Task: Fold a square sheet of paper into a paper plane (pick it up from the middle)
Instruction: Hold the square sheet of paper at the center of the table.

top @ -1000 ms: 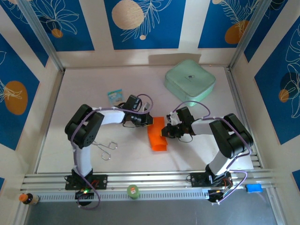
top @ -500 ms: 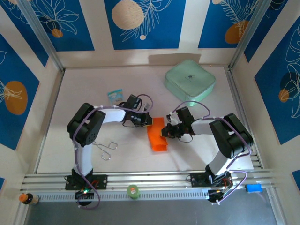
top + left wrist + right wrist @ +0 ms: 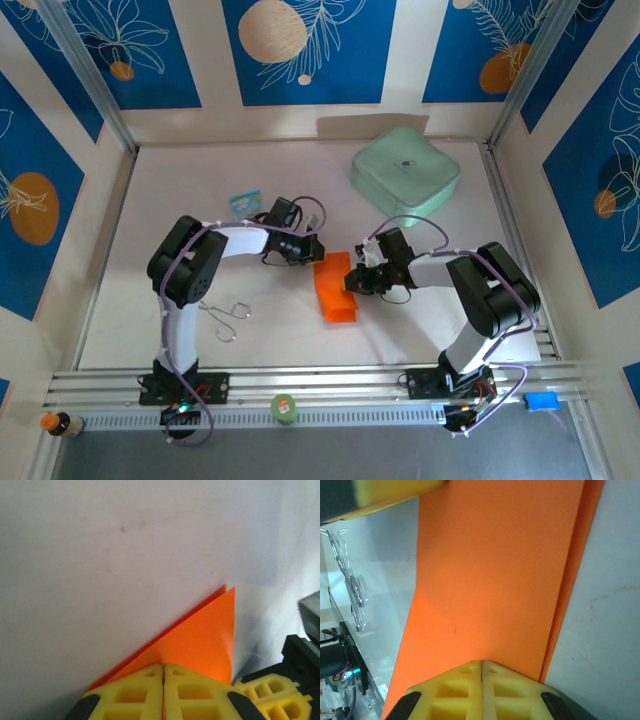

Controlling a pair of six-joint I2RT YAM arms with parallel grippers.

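Where the overhead camera looked down on the pale desk (image 3: 180,180), a folded sheet of thin bright orange paper (image 3: 337,295) lay flat near the middle, between the two arms. It formed an oblong whose long axis ran from the far side toward the near edge, its near end leaning slightly right. The left arm's fingers (image 3: 310,254) met its far left corner, and the right arm's fingers (image 3: 353,279) touched its right edge toward the far end. A rounded mint-green box (image 3: 405,170) sat well beyond the sheet to the right, and a small blue-and-white packet (image 3: 244,205) lay beyond the left arm.

On the left wrist camera, the yellow left fingers (image 3: 132,695) were pressed together with a thin orange line in their seam, clamped on the sheet (image 3: 200,640). Its corner pointed up and to the right, away from them, and a second layer peeked along its left edge.

On the right wrist camera, the yellow right fingers (image 3: 452,697) were tightly together, their tips on the sheet (image 3: 490,580), which stretched up the frame with layered edges at the right. Whether they pinched a layer could not be told.
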